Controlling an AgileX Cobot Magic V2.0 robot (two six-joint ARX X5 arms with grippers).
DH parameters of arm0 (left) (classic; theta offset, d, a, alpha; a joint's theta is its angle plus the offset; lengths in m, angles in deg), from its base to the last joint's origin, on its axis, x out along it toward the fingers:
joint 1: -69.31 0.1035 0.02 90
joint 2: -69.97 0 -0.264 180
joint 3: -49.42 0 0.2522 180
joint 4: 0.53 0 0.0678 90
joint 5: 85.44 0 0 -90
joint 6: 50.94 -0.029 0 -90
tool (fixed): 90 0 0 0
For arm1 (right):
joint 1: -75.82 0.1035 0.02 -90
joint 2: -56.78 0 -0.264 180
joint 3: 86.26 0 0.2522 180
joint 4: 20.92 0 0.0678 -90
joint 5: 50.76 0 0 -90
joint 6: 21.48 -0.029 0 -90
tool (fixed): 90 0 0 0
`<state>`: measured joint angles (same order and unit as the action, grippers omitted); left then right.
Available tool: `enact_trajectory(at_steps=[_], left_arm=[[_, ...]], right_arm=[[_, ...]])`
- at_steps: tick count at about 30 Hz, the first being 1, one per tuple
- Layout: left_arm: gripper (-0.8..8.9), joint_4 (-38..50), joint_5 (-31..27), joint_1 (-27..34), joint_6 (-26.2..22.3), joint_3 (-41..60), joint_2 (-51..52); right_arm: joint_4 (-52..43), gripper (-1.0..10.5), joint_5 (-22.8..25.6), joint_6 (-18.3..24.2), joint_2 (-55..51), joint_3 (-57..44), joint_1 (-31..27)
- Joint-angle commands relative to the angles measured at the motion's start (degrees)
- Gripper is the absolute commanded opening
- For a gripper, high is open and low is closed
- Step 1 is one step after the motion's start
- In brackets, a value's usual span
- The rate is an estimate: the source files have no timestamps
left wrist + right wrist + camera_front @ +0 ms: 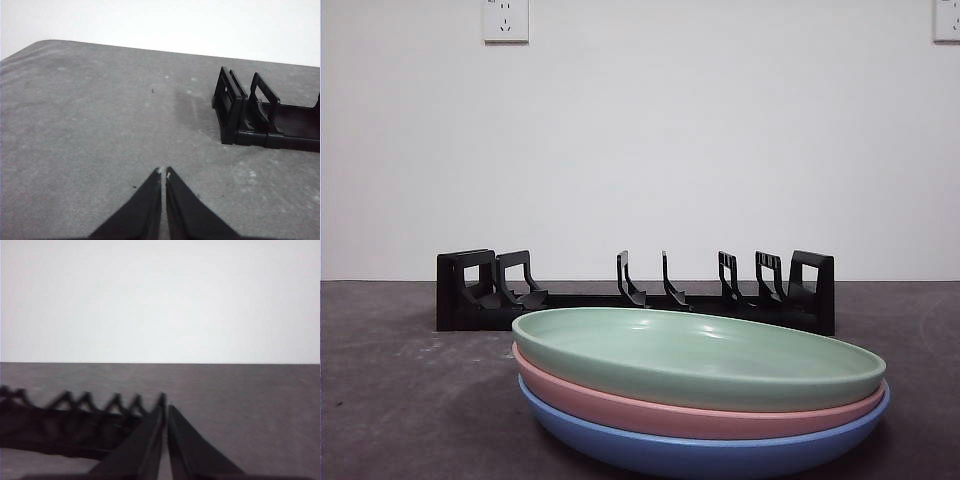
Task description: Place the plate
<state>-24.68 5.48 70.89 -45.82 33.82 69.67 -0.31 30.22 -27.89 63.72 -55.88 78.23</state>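
Three stacked plates, green plate (700,352) topmost, sit before the empty black rack (635,293). Left gripper (163,172) waits and right gripper (165,409) moves, both closed, holding nothing; next, grasp the rim.

green plate (700,355) topping stack, before black rack (635,295)

the blue plate (700,455) is cut by the front view's lower edge; the rack (65,425) blurs in the right wrist view.
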Motion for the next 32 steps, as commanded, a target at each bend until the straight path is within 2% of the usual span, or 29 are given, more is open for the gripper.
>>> enact_trajectory(at_steps=[1,4,6,13,16,20,32], left_arm=[[0.12,-0.3,-0.1,-0.1,-0.3,1.1,0.1],[0.12,-0.3,-0.1,-0.1,-0.3,1.1,0.1],[0.12,-0.3,-0.1,-0.1,-0.3,1.1,0.1],[0.12,-0.3,-0.1,-0.1,-0.3,1.1,0.1],[0.12,-0.3,-0.1,-0.1,-0.3,1.0,0.1],[0.12,-0.3,-0.1,-0.1,-0.3,1.0,0.1],[0.12,-0.3,-0.1,-0.1,-0.3,1.0,0.1]], right_arm=[[-1.7,0.2,1.6,2.1,-1.0,-3.9,-3.0],[-1.6,0.2,7.1,3.4,-2.4,-7.5,-4.6],[-1.6,0.2,8.7,3.8,-3.5,-9.4,-5.3],[-0.2,0.2,8.4,4.3,-6.7,-15.8,-6.8],[3.6,0.2,8.2,4.4,-6.7,-16.0,-6.8],[3.5,0.2,8.0,5.7,-6.7,-16.0,-6.8],[2.1,0.2,7.8,5.6,-6.7,-16.0,-6.7]])
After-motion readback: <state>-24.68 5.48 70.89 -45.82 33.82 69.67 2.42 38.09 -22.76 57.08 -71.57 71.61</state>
